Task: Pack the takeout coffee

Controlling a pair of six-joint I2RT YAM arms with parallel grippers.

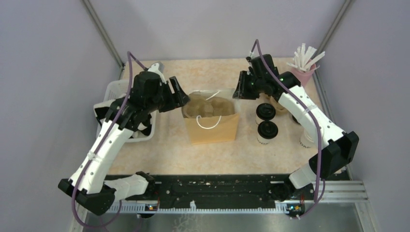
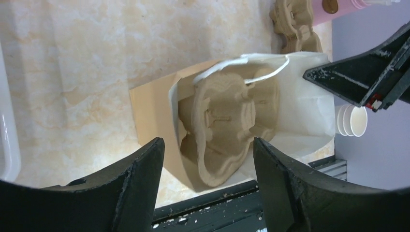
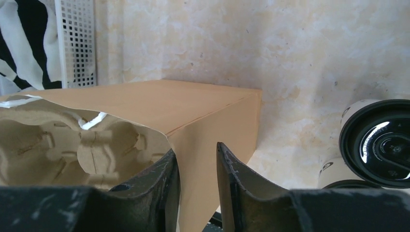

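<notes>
Two takeout coffee cups (image 1: 265, 112) (image 1: 267, 129), white with black lids, stand on the table right of the brown paper bag (image 1: 212, 128). The bag stands upright and open, with a moulded pulp cup carrier (image 1: 208, 107) inside. My left gripper (image 1: 181, 98) hovers at the bag's left rim, open and empty; in the left wrist view its jaws (image 2: 208, 150) frame the carrier (image 2: 227, 121). My right gripper (image 1: 238, 92) sits at the bag's right rim; its jaws (image 3: 197, 154) are slightly apart over the bag's corner (image 3: 212, 125). Two lidded cups show beside it.
A white mesh basket (image 1: 116, 92) sits at the left behind my left arm. A pink cup of white wrapped straws (image 1: 303, 72) stands at the back right. A stack of lidless white cups (image 2: 353, 121) and another pulp carrier (image 2: 295, 24) lie right of the bag.
</notes>
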